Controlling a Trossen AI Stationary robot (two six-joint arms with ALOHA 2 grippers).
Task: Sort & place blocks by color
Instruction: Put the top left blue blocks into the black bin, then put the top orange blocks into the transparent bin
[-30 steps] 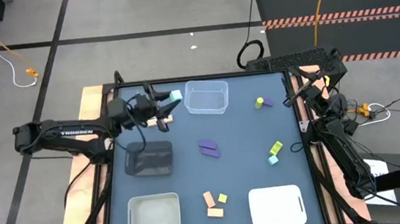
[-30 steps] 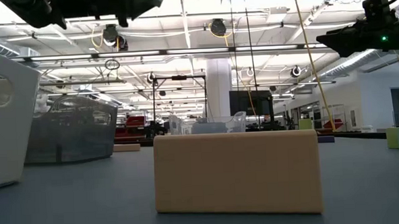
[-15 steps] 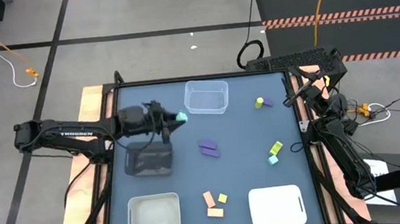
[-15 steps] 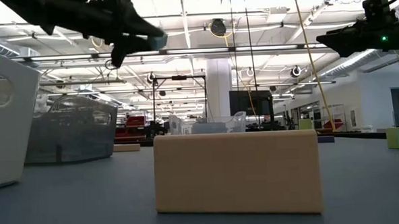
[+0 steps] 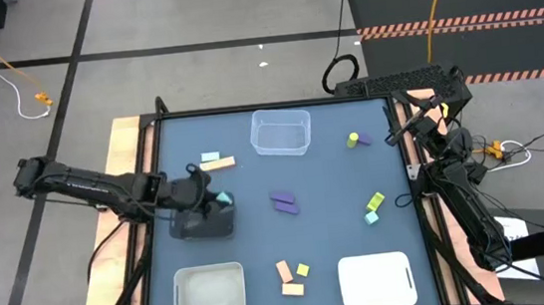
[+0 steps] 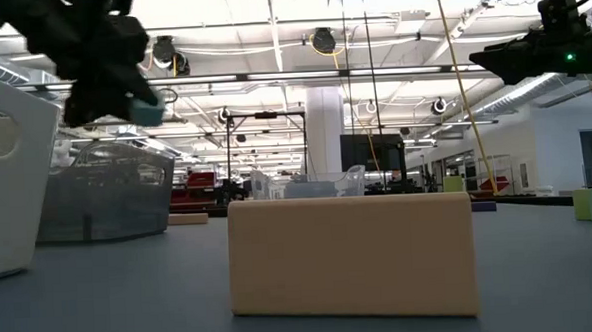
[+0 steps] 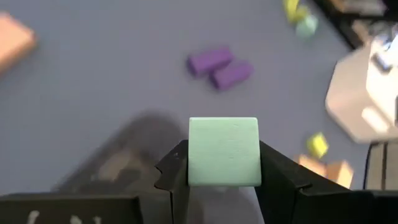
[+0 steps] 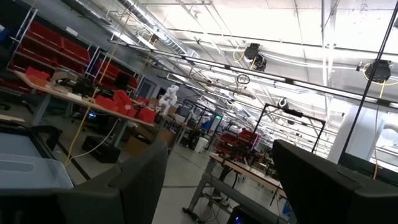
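Observation:
My left gripper (image 5: 219, 200) is shut on a teal cube (image 7: 224, 151) and hangs above the dark grey bin (image 5: 204, 222); the low view shows the cube (image 6: 149, 110) high over the table. On the table lie a pale orange bar (image 5: 219, 163), two purple blocks (image 5: 284, 202), a yellow-green and a teal block (image 5: 373, 206), a yellow-green cylinder (image 5: 353, 140) and orange and yellow blocks (image 5: 291, 279). My right gripper (image 8: 221, 149) waits open at the table's far right edge (image 5: 395, 133), raised and facing the room. My left gripper pinches the teal cube by two opposite side faces (image 7: 193, 155), one finger (image 7: 283, 180) on each. The cube's front face shows whole between the fingers. It is lifted clear, above the dark grey bin.
A clear bin (image 5: 280, 133) stands at the far middle, a pale bin (image 5: 208, 291) at the near left and a white bin (image 5: 376, 281) at the near right. A large pale orange block (image 6: 350, 256) stands close before the low camera. Open tabletop lies around the two purple blocks at the centre.
My left gripper, still shut on the teal cube, has moved from beside the clear bin toward the table's near edge and come lower, ending over the dark grey bin. The cube went with it, lifted clear throughout.

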